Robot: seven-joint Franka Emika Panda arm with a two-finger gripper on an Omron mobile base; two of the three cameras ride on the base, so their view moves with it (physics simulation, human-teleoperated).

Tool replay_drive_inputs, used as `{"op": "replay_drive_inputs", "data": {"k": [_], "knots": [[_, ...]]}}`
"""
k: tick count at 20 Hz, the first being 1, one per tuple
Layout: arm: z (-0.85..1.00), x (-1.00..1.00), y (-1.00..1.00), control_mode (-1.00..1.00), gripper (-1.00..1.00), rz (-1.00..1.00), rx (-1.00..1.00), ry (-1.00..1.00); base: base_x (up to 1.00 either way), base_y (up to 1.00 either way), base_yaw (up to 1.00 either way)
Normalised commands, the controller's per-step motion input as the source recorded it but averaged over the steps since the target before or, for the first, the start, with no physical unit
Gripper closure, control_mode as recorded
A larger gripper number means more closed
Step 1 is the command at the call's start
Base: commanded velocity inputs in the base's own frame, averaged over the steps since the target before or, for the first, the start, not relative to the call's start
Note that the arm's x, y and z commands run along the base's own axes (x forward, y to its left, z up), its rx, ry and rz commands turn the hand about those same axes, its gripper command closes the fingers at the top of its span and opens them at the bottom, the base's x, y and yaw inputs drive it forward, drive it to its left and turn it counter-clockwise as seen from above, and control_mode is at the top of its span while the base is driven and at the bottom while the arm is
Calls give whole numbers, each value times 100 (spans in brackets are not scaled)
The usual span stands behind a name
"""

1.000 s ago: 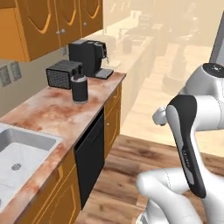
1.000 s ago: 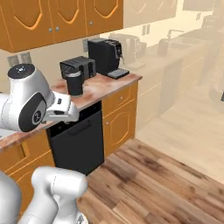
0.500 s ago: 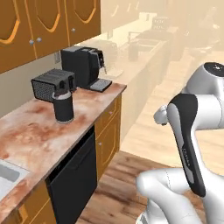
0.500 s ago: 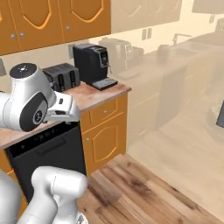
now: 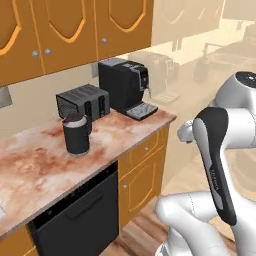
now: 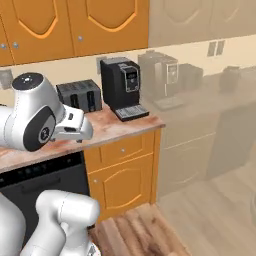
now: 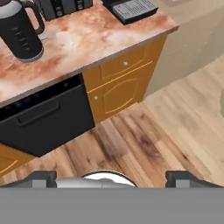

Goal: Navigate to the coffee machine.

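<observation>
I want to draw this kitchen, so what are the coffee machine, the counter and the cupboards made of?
The coffee machine looks like matte black plastic, with a silvery panel that may be metal and a grey grated tray. The counter looks like polished stone, maybe marble: pinkish-brown blotchy veins. The cupboards look like orange-brown varnished wood, with small round metal-looking knobs.

Coffee machine [image 5: 123, 82] matt black body, silvery front panel, grey grated tray; desk [image 5: 45, 160] polished reddish marble-look stone; cabinets [image 6: 125, 175] glossy orange wood; floor [image 7: 144, 135] wood planks; kettle [image 7: 19, 33] smooth black plastic
</observation>
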Motion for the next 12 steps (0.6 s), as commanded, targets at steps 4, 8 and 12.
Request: {"op": "replay_drive_inputs", "data": {"k": [4, 8, 12], "knots": [[0, 0, 0, 100, -100, 0, 0, 0, 99, -58, 58], [0, 0, 0, 100, -100, 0, 0, 0, 77, -100, 42], [0, 0, 0, 100, -100, 0, 0, 0, 84, -100, 39]]}}
